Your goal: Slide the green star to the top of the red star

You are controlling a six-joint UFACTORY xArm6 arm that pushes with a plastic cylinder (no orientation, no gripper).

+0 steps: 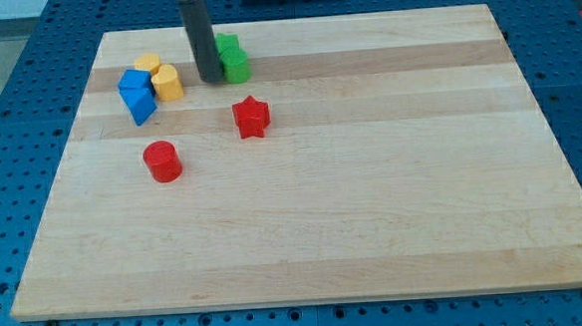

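- Tip (210,79): rod end on the table (374,228), touching or just beside the green round block's view-left side. No hand fitted, so open/closed n/a.
- Green star (232,58): near table's top edge, above and slightly view-left of red star (252,116); the two are apart.
- Key relation: star lies view-right of tip. Est. mainly a shift down toward the red star still needed; push from the far side suits it.
- Yellow block (167,82) and blue block (138,94): view-left of tip, off the path.

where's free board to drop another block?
Free: the board right of the red star, and everything below the red cylinder. Crowded: top left, where blue and yellow blocks, my tip and the green star bunch.
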